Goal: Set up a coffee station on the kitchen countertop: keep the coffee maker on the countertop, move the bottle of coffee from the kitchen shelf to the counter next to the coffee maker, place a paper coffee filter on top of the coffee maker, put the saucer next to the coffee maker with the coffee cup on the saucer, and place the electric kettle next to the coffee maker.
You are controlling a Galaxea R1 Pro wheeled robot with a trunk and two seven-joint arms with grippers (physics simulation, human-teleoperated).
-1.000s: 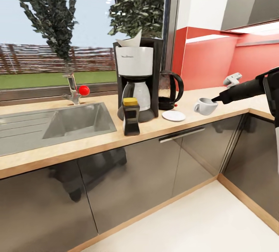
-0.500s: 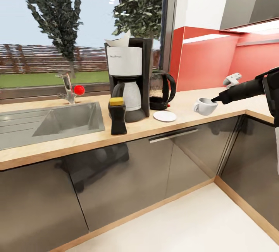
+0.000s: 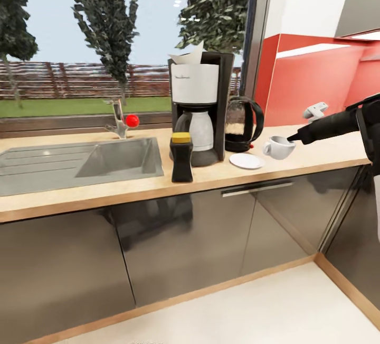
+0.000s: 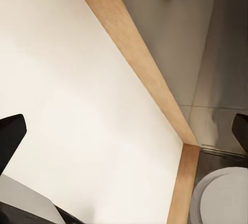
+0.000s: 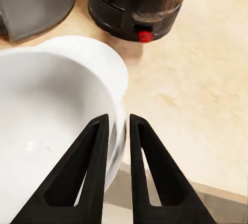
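While right gripper (image 5: 119, 126) pinches coffee cup (image 3: 278, 147) rim | saucer (image 3: 246, 161) just beside, below

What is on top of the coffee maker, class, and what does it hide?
A white paper filter sits on the coffee maker, its pointed edge standing up. The maker's top under the filter is covered, so how it sits there cannot be seen.
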